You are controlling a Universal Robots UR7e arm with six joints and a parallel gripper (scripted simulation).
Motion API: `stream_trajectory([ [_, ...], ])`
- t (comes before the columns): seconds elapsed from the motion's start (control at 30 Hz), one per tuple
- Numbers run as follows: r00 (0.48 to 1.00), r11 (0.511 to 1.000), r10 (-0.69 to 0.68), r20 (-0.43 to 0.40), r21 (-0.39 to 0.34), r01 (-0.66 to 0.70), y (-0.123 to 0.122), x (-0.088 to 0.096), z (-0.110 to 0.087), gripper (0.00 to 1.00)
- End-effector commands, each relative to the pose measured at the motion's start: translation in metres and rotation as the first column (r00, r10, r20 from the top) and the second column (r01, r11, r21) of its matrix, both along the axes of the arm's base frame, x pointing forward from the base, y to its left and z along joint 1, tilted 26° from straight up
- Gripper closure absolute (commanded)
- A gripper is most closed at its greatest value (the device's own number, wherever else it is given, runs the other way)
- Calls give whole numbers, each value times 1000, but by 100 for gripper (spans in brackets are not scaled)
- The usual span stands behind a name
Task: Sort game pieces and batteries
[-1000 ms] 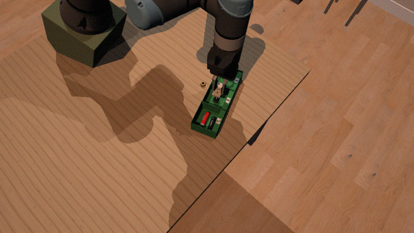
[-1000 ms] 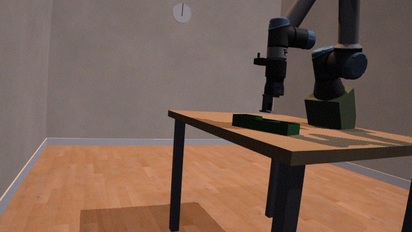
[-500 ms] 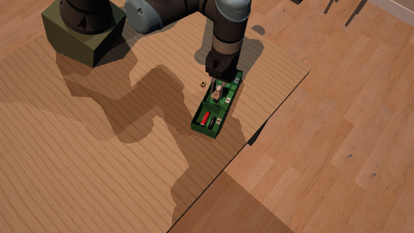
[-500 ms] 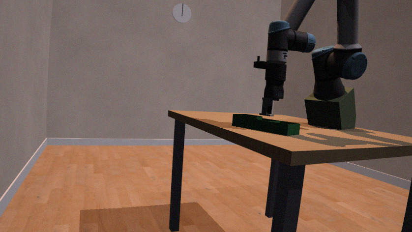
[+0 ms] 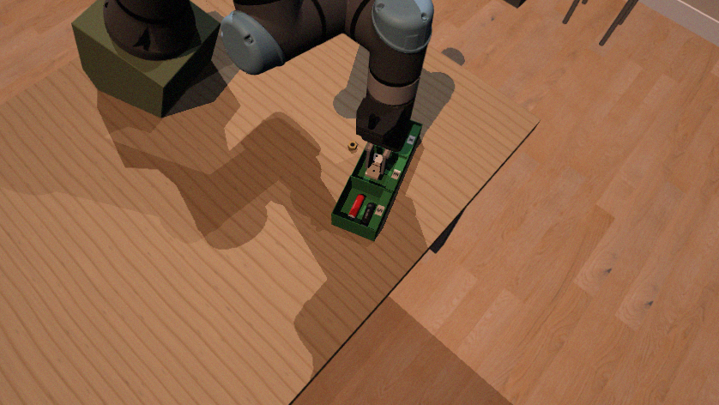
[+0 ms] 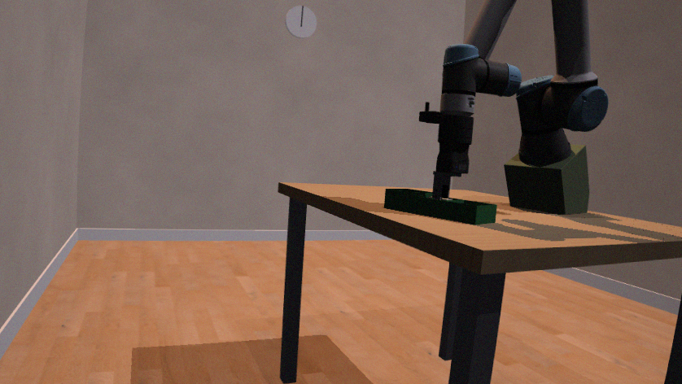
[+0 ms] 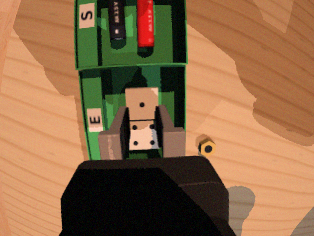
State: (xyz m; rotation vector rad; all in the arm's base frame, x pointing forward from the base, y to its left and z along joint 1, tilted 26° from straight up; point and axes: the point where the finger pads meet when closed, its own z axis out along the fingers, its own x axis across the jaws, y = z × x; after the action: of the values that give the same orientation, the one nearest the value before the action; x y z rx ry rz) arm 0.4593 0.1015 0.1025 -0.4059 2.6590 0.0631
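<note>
A green row of bins point(image 5: 377, 184) lies near the table's right edge. Bin S point(image 7: 131, 17) holds a red battery point(image 7: 147, 21) and a black battery point(image 7: 117, 14); both also show in the top view, the red battery point(image 5: 356, 205) and the black battery point(image 5: 368, 212). My gripper point(image 7: 142, 118) is shut on a pale domino with dark dots point(image 7: 141, 119) and holds it low inside bin E point(image 7: 133, 110), the middle compartment. In the top view the gripper point(image 5: 376, 165) reaches down into that compartment. The floor of bin E under the domino is hidden.
A small brass nut point(image 5: 353, 146) lies on the table just left of the bins and shows in the wrist view too point(image 7: 205, 145). A third compartment marked X point(image 5: 411, 140) lies behind the arm. The olive robot base point(image 5: 143, 60) stands at the back left.
</note>
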Motion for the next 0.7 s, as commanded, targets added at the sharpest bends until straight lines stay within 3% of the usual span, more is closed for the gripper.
stream_trajectory([
  [0.0,1000,1000,0,3,0,0,0,1,0,51],
  [0.3,1000,1000,0,3,0,0,-1,0,-1,51],
  [0.33,1000,1000,0,3,0,0,-1,0,-1,35],
  [0.67,1000,1000,0,3,0,0,-1,1,0,35],
])
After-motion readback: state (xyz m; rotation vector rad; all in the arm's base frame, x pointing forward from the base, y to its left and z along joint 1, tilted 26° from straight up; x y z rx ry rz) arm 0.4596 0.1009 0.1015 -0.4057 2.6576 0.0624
